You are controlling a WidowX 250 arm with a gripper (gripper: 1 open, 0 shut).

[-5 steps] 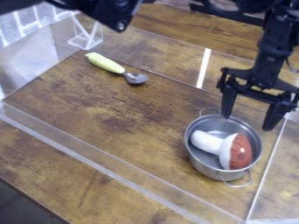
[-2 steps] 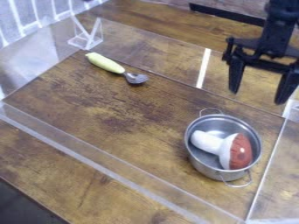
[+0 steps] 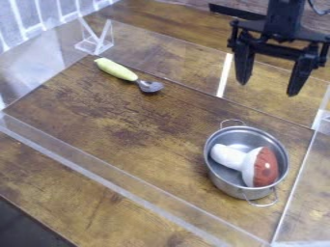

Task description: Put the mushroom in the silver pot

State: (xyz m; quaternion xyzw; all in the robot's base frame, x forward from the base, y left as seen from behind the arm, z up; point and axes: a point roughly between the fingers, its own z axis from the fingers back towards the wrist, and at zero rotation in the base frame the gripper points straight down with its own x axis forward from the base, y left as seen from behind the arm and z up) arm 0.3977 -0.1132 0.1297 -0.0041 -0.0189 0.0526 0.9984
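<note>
The mushroom (image 3: 252, 164) lies on its side inside the silver pot (image 3: 221, 170), red-brown cap toward the front right, white stem toward the left. The pot stands on the wooden table at the right front. My gripper (image 3: 271, 69) hangs well above and behind the pot at the top right, open, with its two dark fingers (image 3: 241, 68) spread wide and nothing between them.
A spoon with a yellow-green handle (image 3: 126, 74) lies at the back left of the wooden table (image 3: 116, 125). Clear acrylic walls (image 3: 77, 159) border the work area. A clear stand (image 3: 93, 39) is at the far back left.
The open gripper has risen away from the pot and moved back and slightly left. The mushroom stays in the pot.
</note>
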